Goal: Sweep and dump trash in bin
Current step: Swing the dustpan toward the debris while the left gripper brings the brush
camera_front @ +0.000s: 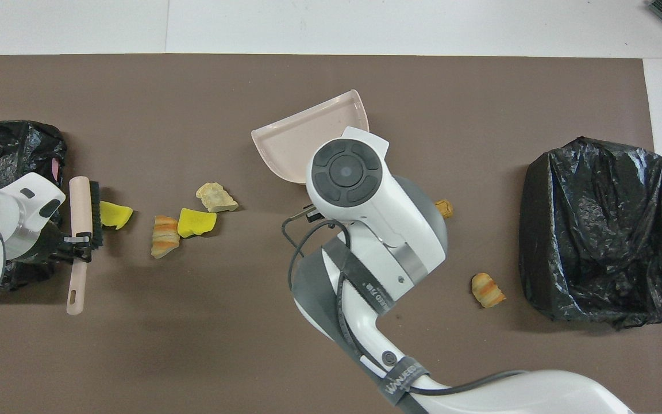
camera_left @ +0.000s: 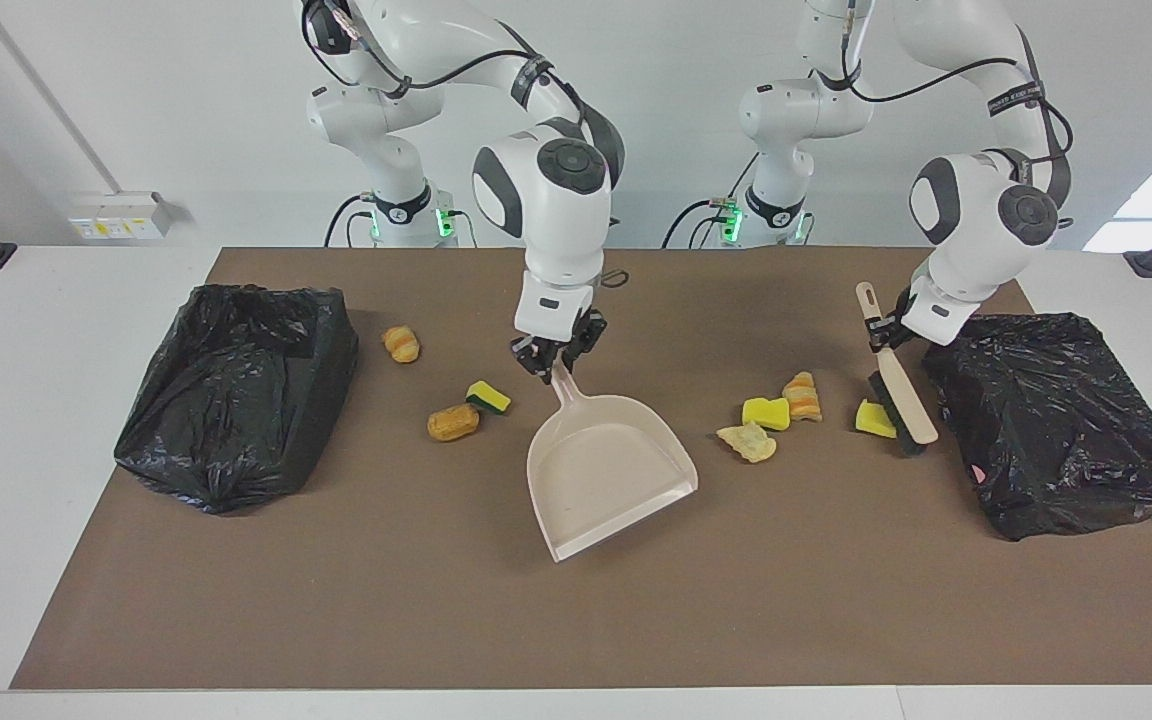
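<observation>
While both end effectors clamp tools, a brown mat (camera_left: pixel 436 600) covers the white table (camera_left: pixel 36 450).

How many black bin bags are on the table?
2: one black bag at the right arm's end of the table, the other black bag at the left arm's end, beside the brush.

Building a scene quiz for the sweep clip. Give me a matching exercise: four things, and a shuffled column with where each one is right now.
Things:
1. dustpan
2. brush
3. striped bread piece
4. yellow sponge chunk

Places:
A. lying alone on the mat, near the bin bag at the right arm's end
B. held by its handle in the right gripper, mid-table
C. against the bristles
D. held in the left gripper, beside the bin bag at the left arm's end

Pairs: 1-B, 2-D, 3-A, 4-C
</observation>
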